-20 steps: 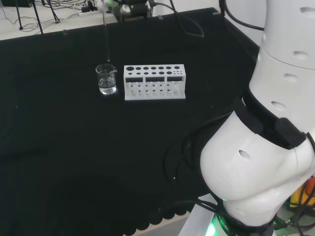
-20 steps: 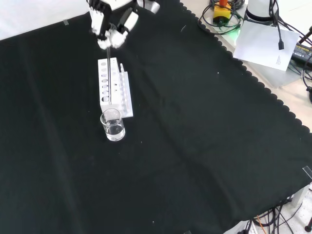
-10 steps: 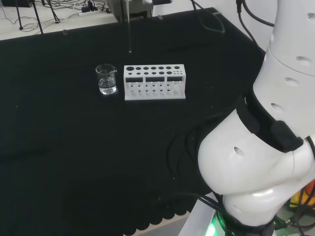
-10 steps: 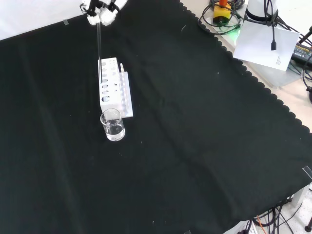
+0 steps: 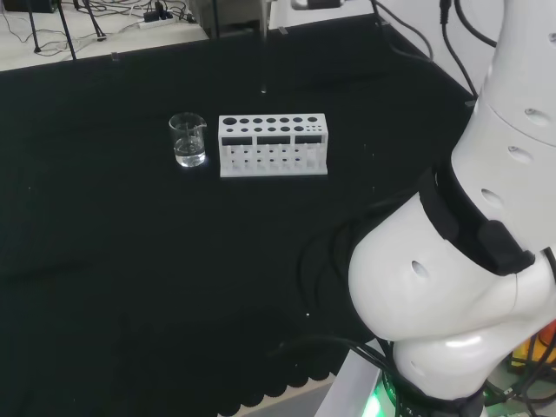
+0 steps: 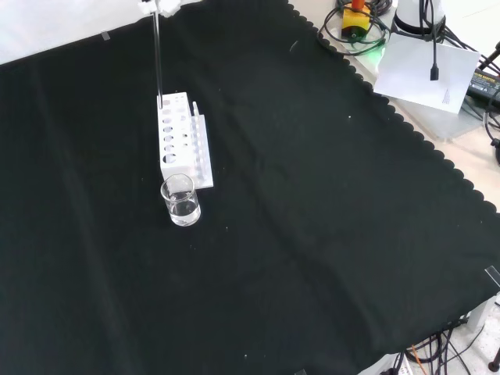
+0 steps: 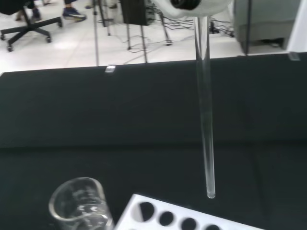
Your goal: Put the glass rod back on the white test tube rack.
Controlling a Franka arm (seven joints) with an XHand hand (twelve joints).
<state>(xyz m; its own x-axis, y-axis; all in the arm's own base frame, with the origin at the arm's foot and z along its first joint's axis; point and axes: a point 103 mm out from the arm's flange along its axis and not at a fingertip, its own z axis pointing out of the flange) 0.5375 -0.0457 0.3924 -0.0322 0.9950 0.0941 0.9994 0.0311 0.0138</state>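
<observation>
Hand [image 7: 192, 7] grips glass rod [image 7: 205, 110] — beaker [image 7: 80, 205] just beside white rack [image 6: 178, 141].

Your cloth [image 6: 312, 234] is plain black, its edge cut in small scallops. On it the rack [image 5: 273, 144] is white all over, with dark round holes along its top (larger ones in the back row, smaller in front). The beaker [image 6: 181, 201] beside it is clear and colourless, with clear liquid low inside. The rod [image 7: 205, 110] is clear glass too, catching pale glints against the black. You can see a blurred white part of the hand [image 7: 192, 7], with a black patch on it. The arm [image 5: 469, 261] is glossy white with a black band, and a green light glows at its base.
</observation>
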